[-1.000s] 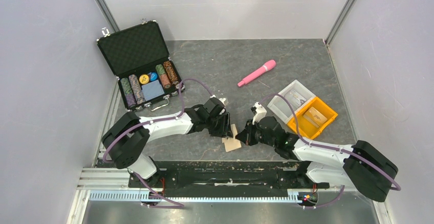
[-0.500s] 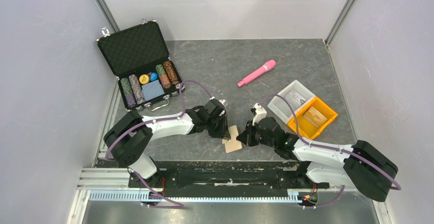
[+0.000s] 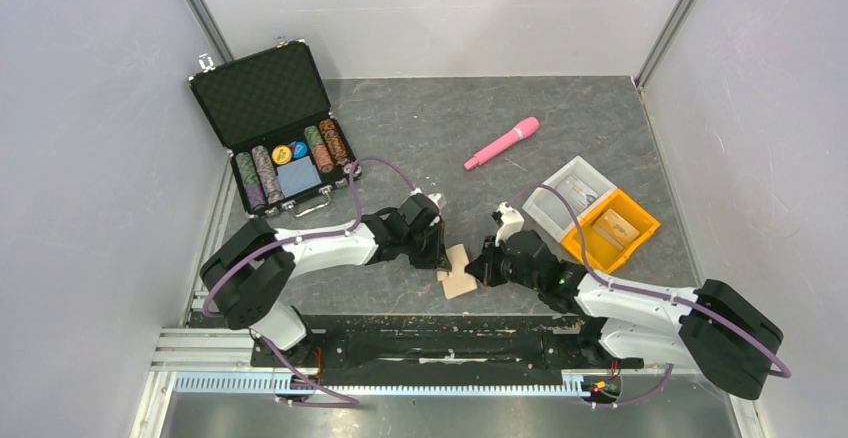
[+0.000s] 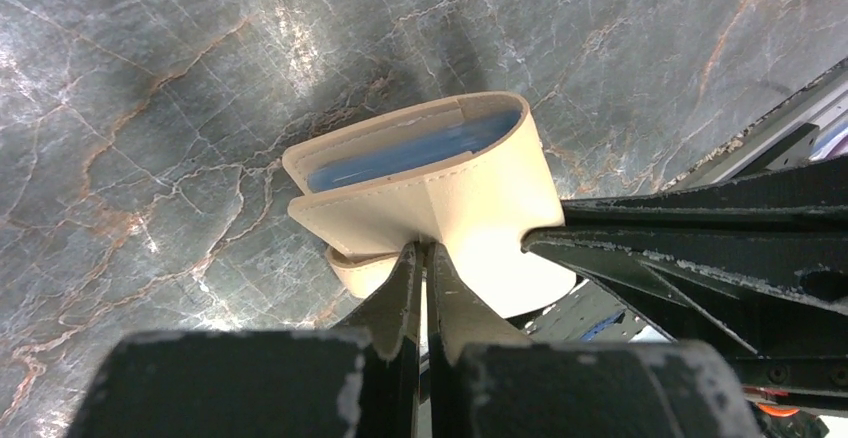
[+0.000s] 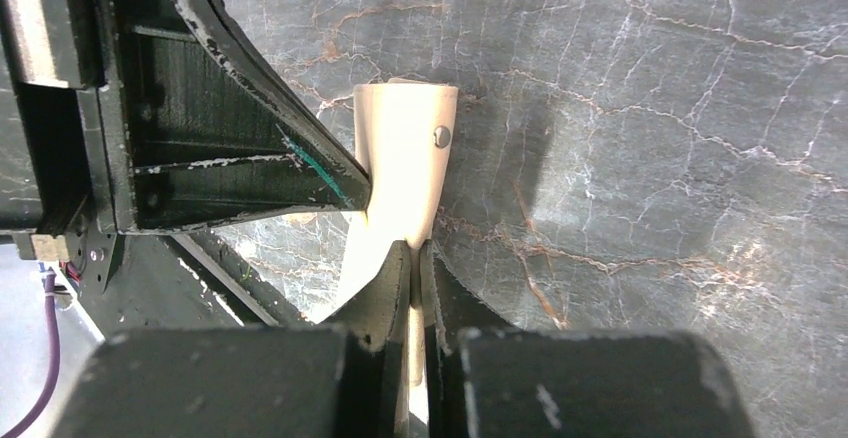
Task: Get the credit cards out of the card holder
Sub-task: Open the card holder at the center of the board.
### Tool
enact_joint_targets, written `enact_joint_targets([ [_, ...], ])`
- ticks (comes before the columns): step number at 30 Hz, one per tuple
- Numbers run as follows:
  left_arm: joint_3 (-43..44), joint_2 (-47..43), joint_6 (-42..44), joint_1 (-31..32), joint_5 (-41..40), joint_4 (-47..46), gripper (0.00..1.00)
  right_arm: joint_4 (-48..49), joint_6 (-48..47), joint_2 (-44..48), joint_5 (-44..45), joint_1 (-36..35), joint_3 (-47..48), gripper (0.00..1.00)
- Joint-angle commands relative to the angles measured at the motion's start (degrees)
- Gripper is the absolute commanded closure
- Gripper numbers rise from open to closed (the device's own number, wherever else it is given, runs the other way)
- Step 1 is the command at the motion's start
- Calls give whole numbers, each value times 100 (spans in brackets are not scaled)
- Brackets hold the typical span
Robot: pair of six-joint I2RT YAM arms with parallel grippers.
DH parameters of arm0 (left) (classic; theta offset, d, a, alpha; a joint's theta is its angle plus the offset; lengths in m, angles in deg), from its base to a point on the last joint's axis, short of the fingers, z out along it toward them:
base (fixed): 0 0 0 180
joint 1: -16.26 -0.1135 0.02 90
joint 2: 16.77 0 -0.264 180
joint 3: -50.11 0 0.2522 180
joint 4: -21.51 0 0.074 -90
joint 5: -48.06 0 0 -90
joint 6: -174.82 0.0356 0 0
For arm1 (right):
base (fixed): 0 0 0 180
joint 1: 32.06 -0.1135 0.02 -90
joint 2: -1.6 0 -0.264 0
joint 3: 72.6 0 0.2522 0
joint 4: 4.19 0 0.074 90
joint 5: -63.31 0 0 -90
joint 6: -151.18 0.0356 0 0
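The left jaws and right jaws are pinching the card holder [image 4: 470, 188]; no cards are coming out yet.

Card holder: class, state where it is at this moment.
In the top view the card holder is near the front edge of the table, centre, pinched between the left claw and the right claw, both shut on it.

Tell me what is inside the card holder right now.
Through the open mouth of the card holder only bluish plastic card sleeves show. No card edge is clearly visible; the pocket's depth is covered by its tan walls and the shut jaws pinching it.
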Motion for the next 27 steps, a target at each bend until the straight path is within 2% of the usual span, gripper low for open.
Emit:
enact_joint_targets([
  [1, -207, -321, -22, 66, -94, 450, 98, 112, -235, 209, 658, 210, 36, 100],
  [10, -427, -656, -52, 59, -116, 485, 98, 175, -377, 56, 590, 438, -95, 100],
  [14, -322, -661, 56, 57, -393, 667, 98, 262, -606, 37, 524, 514, -83, 100],
  [15, -267, -661, 106, 49, -472, 743, 98, 210, -692, 26, 535, 581, -44, 96],
  [17, -216, -644, 190, 39, -540, 725, 98, -47, -844, -4, 643, 672, 128, 78],
  [21, -305, -621, 155, -2, -130, 207, 98, -718, -1162, -5, 797, 671, 572, 53],
  [24, -272, -586, 141, -11, -106, 148, 98, -950, -1262, -9, 691, 654, 781, 42],
  [27, -281, -607, 159, -56, -108, 191, 98, -1095, -1354, -83, 789, 499, 908, 35],
])
